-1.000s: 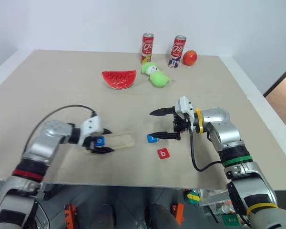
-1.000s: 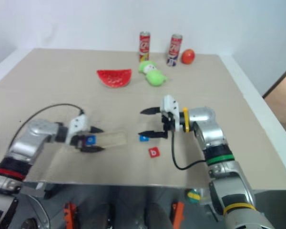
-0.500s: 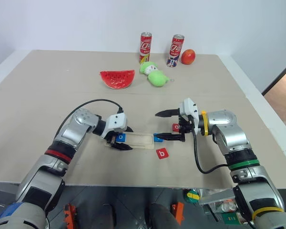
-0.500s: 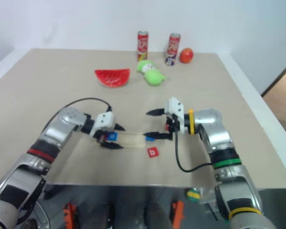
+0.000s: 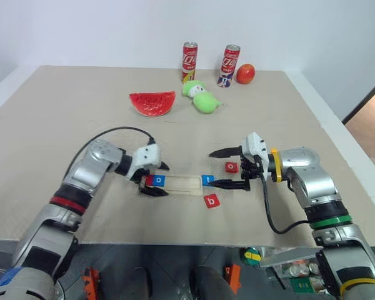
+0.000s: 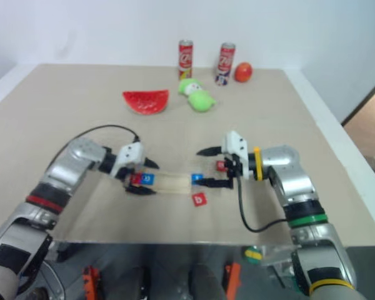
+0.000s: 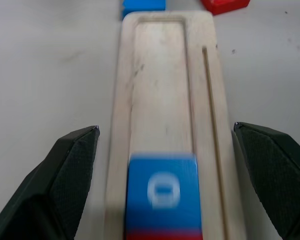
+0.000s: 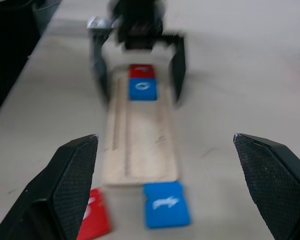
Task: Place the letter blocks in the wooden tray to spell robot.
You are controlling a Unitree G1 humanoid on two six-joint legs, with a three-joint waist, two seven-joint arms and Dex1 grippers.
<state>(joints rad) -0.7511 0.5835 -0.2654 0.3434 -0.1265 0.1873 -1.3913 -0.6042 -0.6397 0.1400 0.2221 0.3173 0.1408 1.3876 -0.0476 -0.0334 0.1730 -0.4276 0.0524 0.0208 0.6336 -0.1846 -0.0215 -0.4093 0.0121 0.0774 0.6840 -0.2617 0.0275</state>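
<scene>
The wooden tray (image 5: 182, 184) lies on the table between my two grippers. At its left end sit a red block (image 5: 149, 180) and a blue "o" block (image 5: 160, 180), side by side. My left gripper (image 5: 165, 180) is open and straddles that end, its fingers (image 7: 75, 170) clear of the tray's (image 7: 160, 90) sides. Another blue block (image 5: 207, 180) lies just off the tray's right end. A red block (image 5: 231, 167) and a red "b" block (image 5: 211, 200) lie nearby on the table. My right gripper (image 5: 212, 169) is open and empty, its lower finger close to the loose blue block (image 8: 166, 204).
Far across the table stand two red cans (image 5: 190, 53) (image 5: 232, 64), a red round fruit (image 5: 245, 74), a green plush toy (image 5: 203, 99) and a watermelon slice (image 5: 152, 103). The table's front edge (image 5: 175, 242) runs close below the tray.
My right gripper has moved slightly to the right, still near the tray's end. The left gripper stays open over the tray's left end, where a red block now shows beside the blue one.
</scene>
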